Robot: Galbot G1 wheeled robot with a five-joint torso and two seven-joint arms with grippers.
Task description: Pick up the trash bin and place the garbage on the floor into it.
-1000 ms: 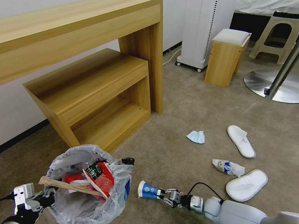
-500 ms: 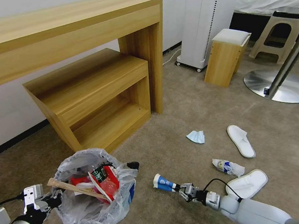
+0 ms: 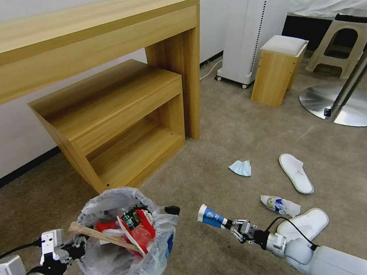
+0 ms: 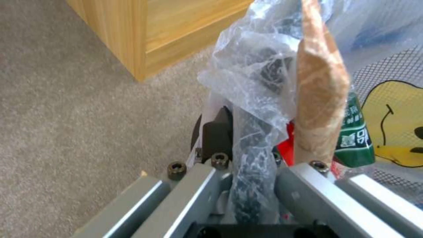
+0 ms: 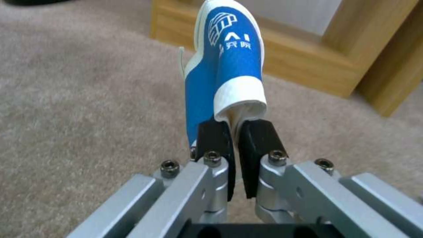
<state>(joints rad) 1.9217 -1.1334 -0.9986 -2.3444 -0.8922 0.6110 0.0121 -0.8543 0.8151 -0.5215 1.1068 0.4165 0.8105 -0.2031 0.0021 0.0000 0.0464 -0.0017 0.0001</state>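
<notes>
The trash bin, light mesh with a crinkly clear bag, hangs at the lower left with my left gripper shut on its rim. Inside lie red wrappers, a long twist of brown paper and a green packet. My right gripper is shut on a crushed blue-white paper cup, held above the beige carpet floor just right of the bin; its pads pinch the cup's wall. On the floor farther right lie a light-blue mask, a crumpled wrapper and two white slippers.
A wooden desk with a low open shelf unit stands against the wall behind the bin. A white appliance, a small padded stool, a plastic stool and a round metal stand base fill the far right.
Both arms have shifted to the right: the bin moved right and slightly lower in view, and the right gripper carried the cup rightward and a little higher. Floor litter has not moved.
</notes>
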